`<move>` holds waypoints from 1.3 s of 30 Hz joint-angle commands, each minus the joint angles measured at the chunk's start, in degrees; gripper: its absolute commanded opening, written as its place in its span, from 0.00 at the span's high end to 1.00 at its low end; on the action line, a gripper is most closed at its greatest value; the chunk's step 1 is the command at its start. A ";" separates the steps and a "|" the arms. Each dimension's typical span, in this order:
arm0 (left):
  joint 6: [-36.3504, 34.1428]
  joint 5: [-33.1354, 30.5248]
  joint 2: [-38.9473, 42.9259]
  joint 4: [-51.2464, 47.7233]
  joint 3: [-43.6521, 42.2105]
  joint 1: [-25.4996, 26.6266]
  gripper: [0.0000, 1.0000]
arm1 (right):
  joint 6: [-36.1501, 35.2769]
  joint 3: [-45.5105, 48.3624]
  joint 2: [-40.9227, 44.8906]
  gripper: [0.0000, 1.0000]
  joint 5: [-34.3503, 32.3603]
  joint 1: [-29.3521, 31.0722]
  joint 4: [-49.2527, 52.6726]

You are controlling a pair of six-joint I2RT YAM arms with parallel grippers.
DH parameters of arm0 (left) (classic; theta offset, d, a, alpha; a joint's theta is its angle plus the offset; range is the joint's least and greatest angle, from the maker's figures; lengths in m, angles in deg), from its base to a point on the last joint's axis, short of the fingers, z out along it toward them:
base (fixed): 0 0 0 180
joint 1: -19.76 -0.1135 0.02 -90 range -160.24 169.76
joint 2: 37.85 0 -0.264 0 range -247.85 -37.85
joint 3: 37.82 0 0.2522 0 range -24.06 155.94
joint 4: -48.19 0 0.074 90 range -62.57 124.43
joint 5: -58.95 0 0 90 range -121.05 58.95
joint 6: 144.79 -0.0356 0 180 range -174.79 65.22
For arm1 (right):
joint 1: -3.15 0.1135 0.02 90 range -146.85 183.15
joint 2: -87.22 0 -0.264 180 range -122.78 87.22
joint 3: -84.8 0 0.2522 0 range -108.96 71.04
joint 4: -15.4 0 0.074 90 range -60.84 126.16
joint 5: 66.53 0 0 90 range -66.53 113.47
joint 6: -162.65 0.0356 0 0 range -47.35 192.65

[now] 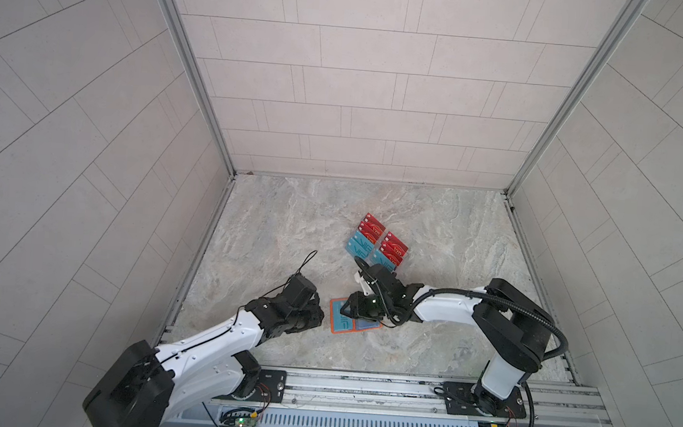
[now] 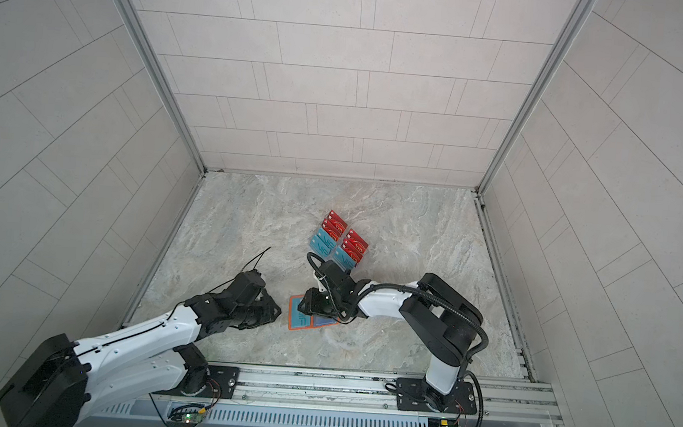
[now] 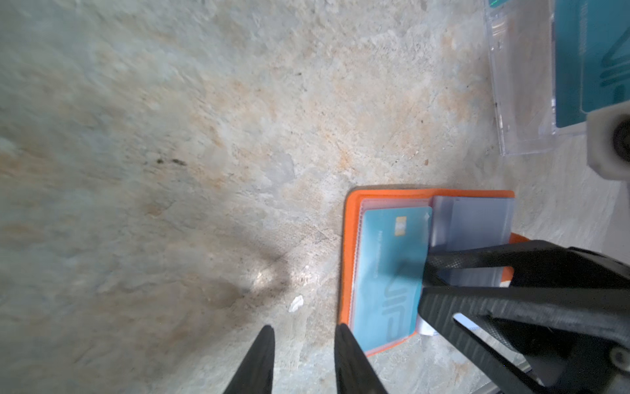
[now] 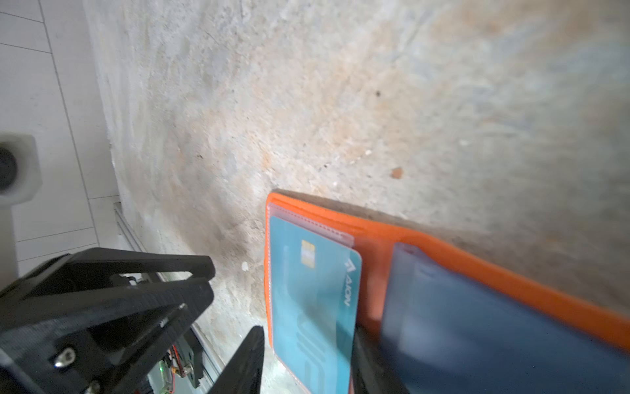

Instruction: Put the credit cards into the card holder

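Observation:
The orange card holder (image 1: 333, 328) (image 2: 292, 325) lies open on the table between my grippers. A teal credit card (image 3: 392, 259) (image 4: 313, 290) sits in the clear sleeve on one page. Loose clear sleeves (image 3: 477, 221) cover the facing page. My right gripper (image 1: 351, 303) (image 4: 308, 334) hangs open over the holder. One of its fingers (image 3: 443, 262) rests at the card's inner edge by the spine. My left gripper (image 1: 320, 317) (image 3: 305, 329) stands open over bare table just beside the holder's outer edge, holding nothing. More red credit cards (image 1: 372, 225) and teal ones (image 1: 358, 245) stand farther back.
The spare cards stand in two columns in a clear acrylic tiered rack (image 3: 521, 119) behind the right gripper. A small white scrap (image 3: 296, 303) lies on the stone-patterned table near the left fingertips. Tiled walls enclose the table on three sides, with a metal rail (image 1: 359, 387) along the front.

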 commanded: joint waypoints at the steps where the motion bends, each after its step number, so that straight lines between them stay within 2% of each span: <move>1: -0.22 0.10 -0.40 -1.02 1.73 -0.18 0.65 | 5.52 1.59 -2.99 0.56 0.64 0.39 -4.56; 8: -1.56 0.99 -1.91 -2.22 4.37 -0.18 0.65 | 7.66 2.89 0.15 0.55 -2.11 0.39 -5.78; 16: -3.68 2.98 -4.68 -2.67 7.99 -0.23 0.65 | -4.19 -2.95 8.44 0.52 -8.60 0.16 15.41; 19: -4.28 4.63 -6.18 -0.42 9.10 -0.23 0.65 | -9.38 -4.90 10.03 0.55 -10.73 -0.06 21.93; 25: -3.80 11.02 -9.11 5.96 10.95 1.20 0.66 | -10.39 -1.69 11.14 0.69 -9.08 -1.28 21.02; 30: -7.39 6.57 -12.17 -0.53 16.22 3.62 0.66 | -10.07 0.30 9.46 0.76 -8.96 -1.54 18.70; 36: -5.69 13.97 -17.33 9.81 16.24 3.72 0.66 | -11.42 2.08 8.00 0.81 -8.71 -3.62 18.56; 39: -3.96 15.14 -20.32 14.82 15.27 3.73 0.67 | -11.99 2.55 7.91 0.82 -8.47 -4.31 18.76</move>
